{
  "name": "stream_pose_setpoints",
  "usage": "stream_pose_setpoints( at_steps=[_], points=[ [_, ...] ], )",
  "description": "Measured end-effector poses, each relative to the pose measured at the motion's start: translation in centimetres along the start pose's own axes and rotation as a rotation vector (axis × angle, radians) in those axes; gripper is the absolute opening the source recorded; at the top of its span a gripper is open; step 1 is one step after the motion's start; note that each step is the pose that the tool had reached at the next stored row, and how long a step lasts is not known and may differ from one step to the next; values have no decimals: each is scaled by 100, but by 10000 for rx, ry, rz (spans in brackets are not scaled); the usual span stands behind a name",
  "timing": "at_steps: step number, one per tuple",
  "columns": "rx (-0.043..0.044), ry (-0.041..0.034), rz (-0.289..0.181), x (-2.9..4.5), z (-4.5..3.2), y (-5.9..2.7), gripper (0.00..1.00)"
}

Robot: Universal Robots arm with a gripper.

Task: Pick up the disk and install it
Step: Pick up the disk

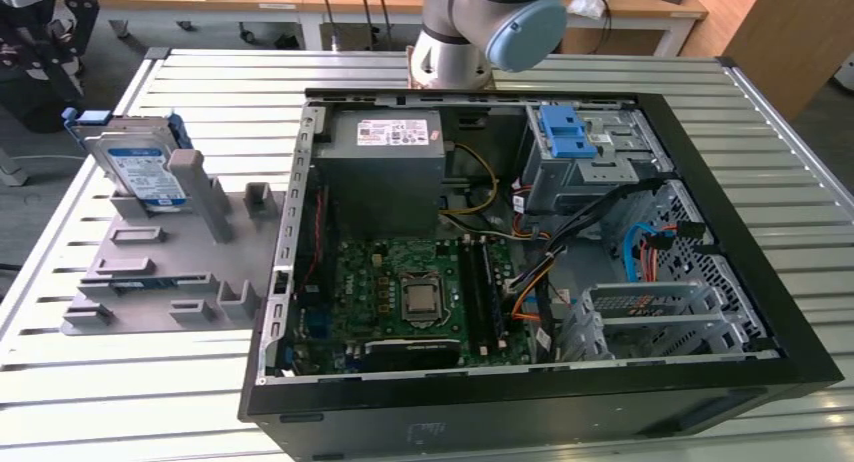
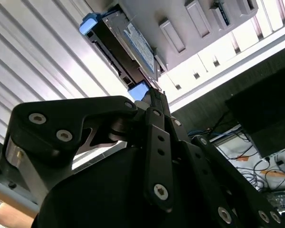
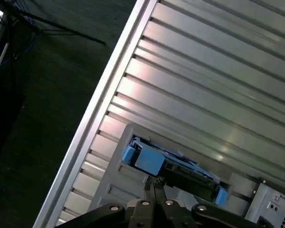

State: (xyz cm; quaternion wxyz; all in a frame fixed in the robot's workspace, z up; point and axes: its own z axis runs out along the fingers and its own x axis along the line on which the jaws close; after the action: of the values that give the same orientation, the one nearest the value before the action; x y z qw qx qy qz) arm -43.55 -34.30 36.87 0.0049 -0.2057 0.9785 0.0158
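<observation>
The disk (image 1: 144, 172) stands on edge in a slot at the far end of the grey holder (image 1: 174, 272), on the exterior view's left. It is silver with a white-and-blue label and a blue bracket. Both wrist views show it from above: disk (image 2: 128, 42), disk (image 3: 175, 166). My gripper (image 3: 155, 183) hangs over the disk's blue end, apart from it, with its black fingers pressed together and nothing between them. In the second wrist view the gripper (image 2: 151, 97) tip sits just short of the blue corner.
An open computer case (image 1: 747, 212) lies on the slatted metal table (image 1: 200, 77), with a drive cage and blue latch (image 1: 567, 137) at its far right. The arm's base (image 1: 467, 32) stands behind the case. The table edge (image 3: 99, 99) drops to a dark floor.
</observation>
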Motion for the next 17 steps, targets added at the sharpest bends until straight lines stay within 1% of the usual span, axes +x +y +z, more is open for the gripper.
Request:
stream_pose_setpoints(
  at_steps=[17],
  points=[
    [-50,90,-3088,0,19,0,11]
  ],
)
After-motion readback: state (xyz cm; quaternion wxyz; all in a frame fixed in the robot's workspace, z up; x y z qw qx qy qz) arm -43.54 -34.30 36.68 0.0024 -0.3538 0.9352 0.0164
